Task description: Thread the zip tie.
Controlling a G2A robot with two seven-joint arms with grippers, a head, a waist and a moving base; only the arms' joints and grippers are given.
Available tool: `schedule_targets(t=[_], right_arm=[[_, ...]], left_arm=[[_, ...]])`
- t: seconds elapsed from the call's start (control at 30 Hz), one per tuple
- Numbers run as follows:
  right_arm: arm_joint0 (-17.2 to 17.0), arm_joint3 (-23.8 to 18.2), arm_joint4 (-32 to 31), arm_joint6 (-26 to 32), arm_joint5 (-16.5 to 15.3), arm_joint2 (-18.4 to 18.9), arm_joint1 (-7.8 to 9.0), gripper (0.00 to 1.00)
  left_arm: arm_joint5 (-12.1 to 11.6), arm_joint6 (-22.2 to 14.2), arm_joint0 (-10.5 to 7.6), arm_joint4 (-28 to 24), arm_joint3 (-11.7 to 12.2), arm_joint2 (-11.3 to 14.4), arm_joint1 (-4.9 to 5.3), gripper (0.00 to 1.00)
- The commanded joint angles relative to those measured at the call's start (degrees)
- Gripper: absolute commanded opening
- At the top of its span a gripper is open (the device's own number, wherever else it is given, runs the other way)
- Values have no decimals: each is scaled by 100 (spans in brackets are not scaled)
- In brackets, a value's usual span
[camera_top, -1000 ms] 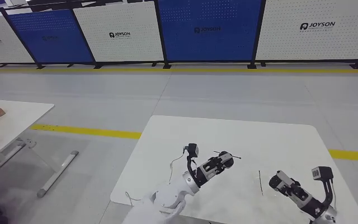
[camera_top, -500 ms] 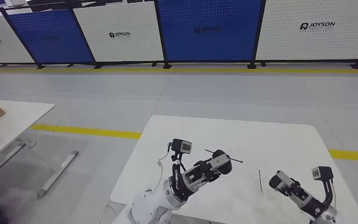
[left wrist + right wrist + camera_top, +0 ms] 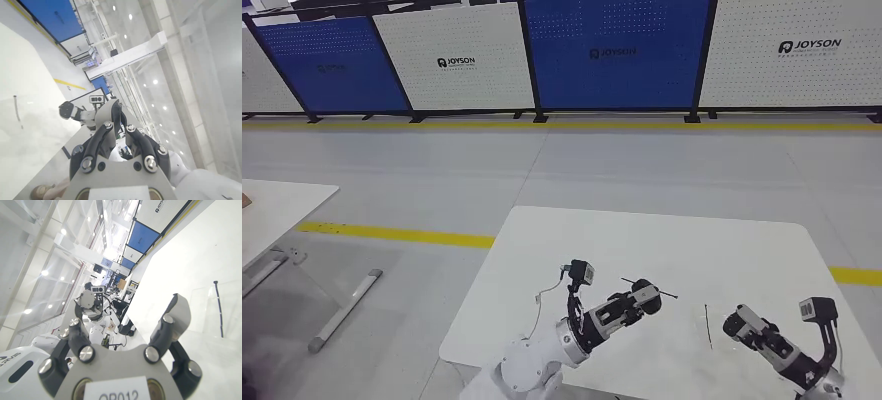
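As I judge it, the threading is not yet done. The left end effector [image 3: 645, 293] is closed on a thin black zip tie [image 3: 669, 294] and holds it above the white bench [image 3: 662, 235]. The tie is straight, without a loop, and both its ends are free. A second zip tie [image 3: 708, 326] lies flat on the bench, just beside the right end effector [image 3: 735, 325], which is wide apart and holds nothing. Both ties look like slim, flexible plastic strips. The bench is smooth and a little glossy.
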Motion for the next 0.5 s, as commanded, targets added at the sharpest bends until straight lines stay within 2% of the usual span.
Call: schedule_targets(t=[0.0,0.1,0.27,0.3,0.4,0.47], right_arm=[[0,0,0,0,0,0,0,100],[0,0,0,0,0,0,0,100],[0,0,0,0,0,0,0,100],[0,0,0,0,0,0,0,100],[0,0,0,0,0,0,0,100],[0,0,0,0,0,0,0,100]], left_arm=[[166,103,-163,64,305,151,-27,0],[289,267,-362,150,623,312,-64,0],[361,447,-569,192,922,479,-107,0],[325,493,-593,194,916,500,-114,0],[142,542,-601,289,700,526,-114,0],[22,565,-511,424,394,519,-97,0]])
